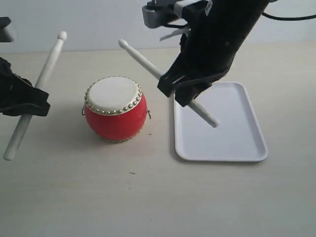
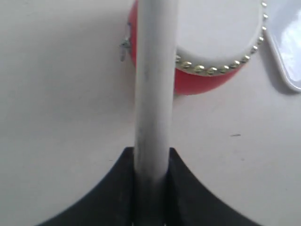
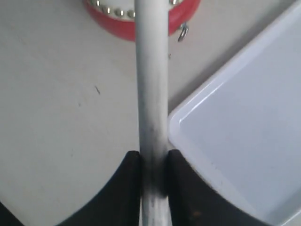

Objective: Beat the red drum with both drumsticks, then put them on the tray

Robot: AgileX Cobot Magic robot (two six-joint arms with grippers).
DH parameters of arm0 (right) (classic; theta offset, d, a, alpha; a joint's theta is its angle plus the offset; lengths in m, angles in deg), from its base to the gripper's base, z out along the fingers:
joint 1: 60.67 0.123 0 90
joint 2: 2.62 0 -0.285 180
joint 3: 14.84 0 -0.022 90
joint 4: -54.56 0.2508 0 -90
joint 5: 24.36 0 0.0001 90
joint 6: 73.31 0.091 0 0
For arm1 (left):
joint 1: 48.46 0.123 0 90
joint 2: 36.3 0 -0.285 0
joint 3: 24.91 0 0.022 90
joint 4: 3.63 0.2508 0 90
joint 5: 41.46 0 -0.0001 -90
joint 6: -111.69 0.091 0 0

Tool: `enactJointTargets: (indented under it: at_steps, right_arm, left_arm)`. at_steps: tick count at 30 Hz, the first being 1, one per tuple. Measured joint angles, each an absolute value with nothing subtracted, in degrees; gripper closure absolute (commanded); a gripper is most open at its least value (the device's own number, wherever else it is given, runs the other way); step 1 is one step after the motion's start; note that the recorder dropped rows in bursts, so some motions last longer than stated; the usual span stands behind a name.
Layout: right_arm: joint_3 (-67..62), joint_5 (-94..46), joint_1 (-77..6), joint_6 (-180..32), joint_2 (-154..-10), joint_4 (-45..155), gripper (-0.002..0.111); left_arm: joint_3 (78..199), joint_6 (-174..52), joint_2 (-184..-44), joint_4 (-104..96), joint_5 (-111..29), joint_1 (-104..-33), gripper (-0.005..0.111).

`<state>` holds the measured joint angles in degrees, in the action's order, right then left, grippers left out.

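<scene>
Drum (image 1: pixel 115 108) first, Lee: where does it sit?

On the counter (image 1: pixel 148 197), Mo, upright with the skin up. It's between the two sticks and just beside the tray (image 1: pixel 232 131), not touching it

And the sticks?

Both are in the air. The left jaws are closed tight on the left stick (image 1: pixel 47 69), about mid-shaft, with the tip raised off to the drum's left. The right jaws are clamped on the right stick (image 1: pixel 142 58) about mid-shaft, its tip up behind the drum and its butt over the tray

Is either touching the skin?

No, both are clear of it

So how far along are we?

Each stick is in a grip, so that part is done. I can't tell whether any beat has landed. I'd judge we're in the beating step, with both sticks raised. Laying both on the tray is certainly left to do

Anything in the tray?

Nothing, it's bare white plastic from rim to rim. No stick rests in it, and only the right stick's butt hovers over the side nearest the drum
</scene>
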<state>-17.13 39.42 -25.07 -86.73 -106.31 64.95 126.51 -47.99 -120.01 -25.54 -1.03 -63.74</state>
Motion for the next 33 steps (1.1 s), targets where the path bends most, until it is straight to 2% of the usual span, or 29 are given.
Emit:
enactJointTargets:
  at_steps: [4,7,18,27,33]
  right_arm:
    - [-12.7,40.3,-25.1,-85.5,-106.3,64.9,0.108]
    - [-9.8,37.7,-25.2,-85.4,-106.3,64.9,0.108]
    - [-14.2,37.2,-25.2,-86.5,-100.0,65.1,0.108]
    - [-14.4,37.0,-25.2,-86.8,-99.5,62.9,0.108]
    - [-14.4,37.0,-25.2,-86.8,-99.5,62.8,0.108]
  left_arm:
    - [128.5,-57.4,-120.0,-16.8,4.3,-72.4,0.107]
    - [132.5,-66.1,-122.2,-8.4,9.7,-75.6,0.107]
    - [134.3,-64.4,-136.6,-6.1,8.2,-77.5,0.107]
    - [139.2,-65.3,-132.8,-4.9,10.8,-78.3,0.107]
    - [137.8,-65.5,-133.0,-4.7,12.3,-79.5,0.107]
